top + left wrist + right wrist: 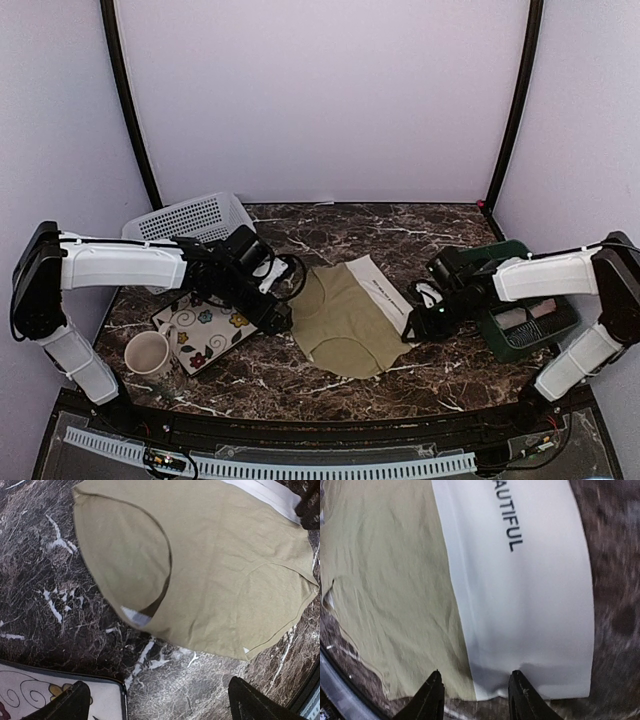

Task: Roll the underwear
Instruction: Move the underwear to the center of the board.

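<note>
- We see a dark brown marble table (420,235) with white veins; everything sits on it.
- White slotted plastic basket (190,215) at far left, partly behind the left arm.
- Olive-khaki cloth underwear (350,320) lies spread flat at mid-table between the two grippers. Its white printed waistband (520,605) is on the right side. One leg opening lies flat on the left side.
- Dark green plastic basket (515,250) at right, behind the right arm; we can't make out its contents.
- Square white tray with flower print and black rim (205,335) at left, near the front, well clear of the underwear.
- Cream ceramic mug (148,352) upright, touching the tray's near-left corner.
- Left gripper (160,705) is over the bare table just left of the underwear, jaws spread wide, holding nothing; one finger is over the tray corner.
- Right gripper (476,690) is low at the waistband's near end, jaws part-way apart. Its fingertips (436,682) straddle the seam where white meets khaki. We see no clear pinch.
</note>
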`<state>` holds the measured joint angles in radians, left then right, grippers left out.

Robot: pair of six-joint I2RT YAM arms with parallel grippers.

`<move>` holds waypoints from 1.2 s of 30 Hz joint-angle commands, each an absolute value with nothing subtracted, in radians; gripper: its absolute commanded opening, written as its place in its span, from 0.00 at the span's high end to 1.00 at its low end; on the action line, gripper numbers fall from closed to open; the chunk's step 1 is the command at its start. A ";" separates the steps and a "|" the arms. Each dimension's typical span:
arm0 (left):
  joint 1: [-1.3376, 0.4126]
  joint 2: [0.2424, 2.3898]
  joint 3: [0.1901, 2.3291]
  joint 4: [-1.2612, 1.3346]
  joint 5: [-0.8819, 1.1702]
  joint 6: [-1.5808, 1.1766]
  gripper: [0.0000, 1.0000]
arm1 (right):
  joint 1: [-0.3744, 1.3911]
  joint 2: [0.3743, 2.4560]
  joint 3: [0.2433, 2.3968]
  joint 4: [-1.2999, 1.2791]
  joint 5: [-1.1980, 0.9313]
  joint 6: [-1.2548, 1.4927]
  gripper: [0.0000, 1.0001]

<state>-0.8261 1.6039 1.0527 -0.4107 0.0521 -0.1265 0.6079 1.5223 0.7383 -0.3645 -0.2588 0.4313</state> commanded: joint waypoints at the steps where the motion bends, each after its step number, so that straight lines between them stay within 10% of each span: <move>1: -0.844 1.558 1.031 -0.413 0.077 -0.122 0.01 | 0.633 1.388 0.705 -0.484 -0.327 0.527 0.56; 10: -0.962 1.691 1.113 -0.317 0.131 -0.108 0.04 | 0.623 1.454 0.854 -0.488 -0.236 0.468 0.56; 36: -1.170 2.057 1.365 -0.435 0.211 0.019 0.85 | 0.522 1.520 0.958 -0.562 -0.215 0.308 0.63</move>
